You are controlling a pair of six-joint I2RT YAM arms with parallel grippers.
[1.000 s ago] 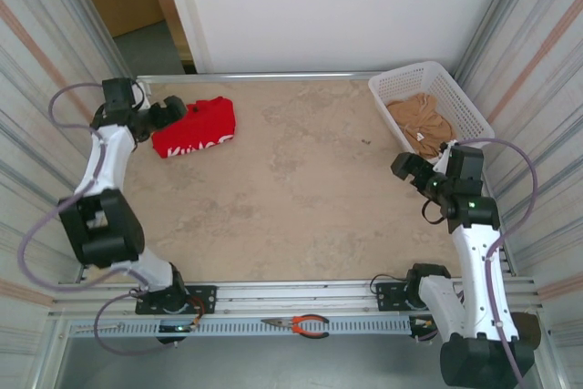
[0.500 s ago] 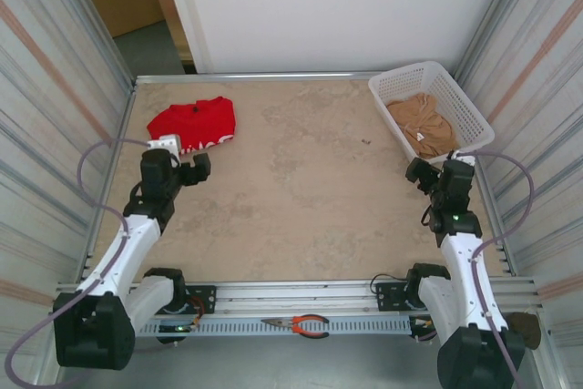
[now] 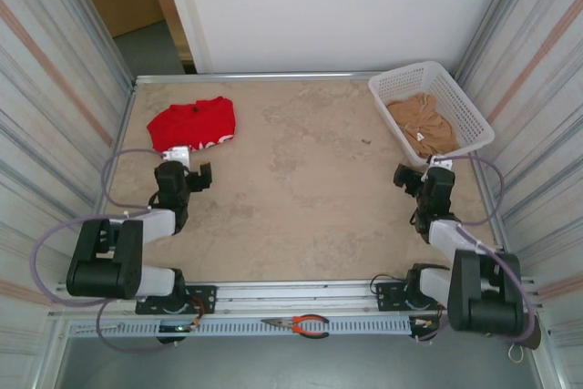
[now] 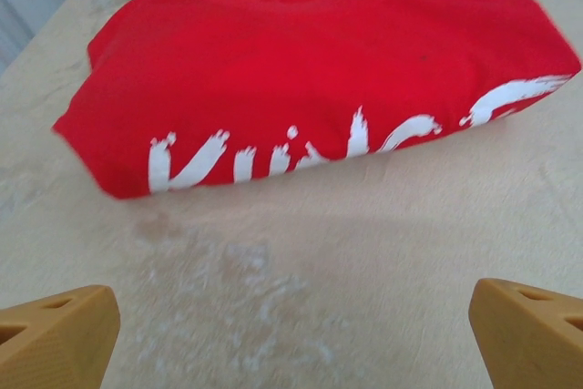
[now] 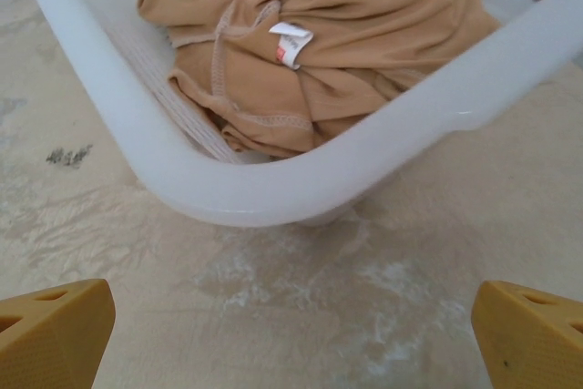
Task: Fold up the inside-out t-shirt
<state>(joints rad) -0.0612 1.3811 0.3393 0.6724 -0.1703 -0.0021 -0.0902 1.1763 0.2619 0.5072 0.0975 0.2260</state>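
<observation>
i'm looking at the table (image 3: 301, 179), a mottled beige stone-look top edged with metal rails. the red t-shirt (image 3: 193, 125) lies folded flat on it at ten o'clock, white lettering along its near edge. a white plastic basket (image 3: 466, 102) sits on it at two o'clock.

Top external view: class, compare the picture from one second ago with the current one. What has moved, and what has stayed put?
Both arms drew back toward their bases and folded low. The left gripper left the far-left corner beside the red t-shirt and now sits just short of it, open and empty. The right gripper, also open, came down lower. T-shirt, basket and tan garment stayed put.
</observation>
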